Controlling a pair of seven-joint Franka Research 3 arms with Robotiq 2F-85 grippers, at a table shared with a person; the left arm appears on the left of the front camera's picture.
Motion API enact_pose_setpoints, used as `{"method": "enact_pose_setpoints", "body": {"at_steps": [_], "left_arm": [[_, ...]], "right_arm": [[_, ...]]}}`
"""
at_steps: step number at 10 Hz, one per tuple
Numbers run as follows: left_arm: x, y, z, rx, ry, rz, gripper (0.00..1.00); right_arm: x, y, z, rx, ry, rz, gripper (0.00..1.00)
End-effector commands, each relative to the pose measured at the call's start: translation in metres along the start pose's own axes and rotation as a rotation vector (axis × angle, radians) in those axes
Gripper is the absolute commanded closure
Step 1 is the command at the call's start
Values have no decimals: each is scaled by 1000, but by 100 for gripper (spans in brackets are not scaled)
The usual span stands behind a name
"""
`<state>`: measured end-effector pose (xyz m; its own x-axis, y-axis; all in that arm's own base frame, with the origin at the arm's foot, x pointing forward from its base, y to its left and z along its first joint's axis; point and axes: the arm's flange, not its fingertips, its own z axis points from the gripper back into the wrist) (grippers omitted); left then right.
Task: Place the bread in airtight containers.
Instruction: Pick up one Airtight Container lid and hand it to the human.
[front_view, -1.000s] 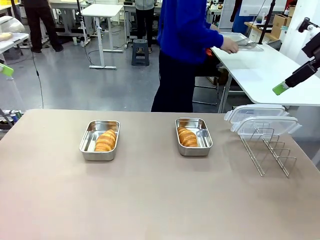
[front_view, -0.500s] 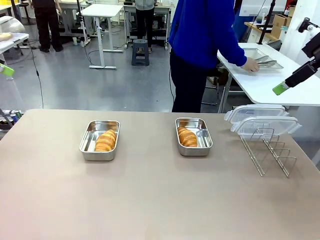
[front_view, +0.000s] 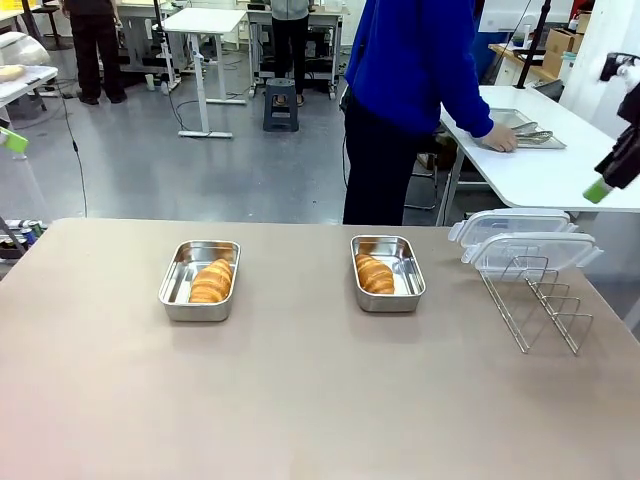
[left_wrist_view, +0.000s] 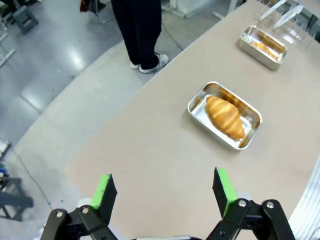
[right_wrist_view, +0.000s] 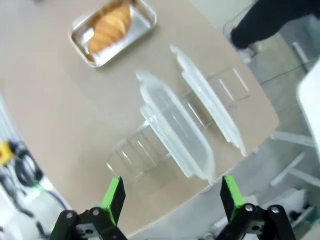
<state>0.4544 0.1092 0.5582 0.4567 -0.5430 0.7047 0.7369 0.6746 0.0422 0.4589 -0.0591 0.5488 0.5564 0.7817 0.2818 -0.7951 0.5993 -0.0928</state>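
Observation:
Two steel airtight containers stand open on the tan table, each with one golden bread croissant inside. The left container (front_view: 180, 275) holds a croissant (front_view: 211, 281); the right container (front_view: 408, 277) holds the other croissant (front_view: 374, 274). Two clear lids (front_view: 520, 240) lean on a wire rack. My left gripper (left_wrist_view: 164, 192) hangs open high above the table's left end, with the near container (left_wrist_view: 200, 100) and its croissant (left_wrist_view: 225, 116) ahead. Open too, my right gripper (right_wrist_view: 172, 197) hovers over the lids (right_wrist_view: 175, 130), with a container (right_wrist_view: 145, 20) beyond.
The wire rack (front_view: 540, 300) stands at the table's right end. A person in a blue top (front_view: 420, 60) stands beyond the far edge, turned away, with a hand on a metal tray (front_view: 525, 125) on a white side table.
The person stepped right and set a hand on the tray at the side table. My right gripper drifted toward the picture's right edge. Containers, bread and lids stayed put.

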Motion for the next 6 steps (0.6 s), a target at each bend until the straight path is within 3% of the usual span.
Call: {"method": "enact_pose_setpoints", "body": {"at_steps": [1,4,6], "left_arm": [[0,0,1,0,15,-14,0],[0,0,1,0,15,-14,0],[0,0,1,0,15,-14,0]], "right_arm": [[-3,17,-14,-78,27,302,0],[-13,51,-38,-31,11,566,0],[-20,62,-53,6,-24,585,0]]}}
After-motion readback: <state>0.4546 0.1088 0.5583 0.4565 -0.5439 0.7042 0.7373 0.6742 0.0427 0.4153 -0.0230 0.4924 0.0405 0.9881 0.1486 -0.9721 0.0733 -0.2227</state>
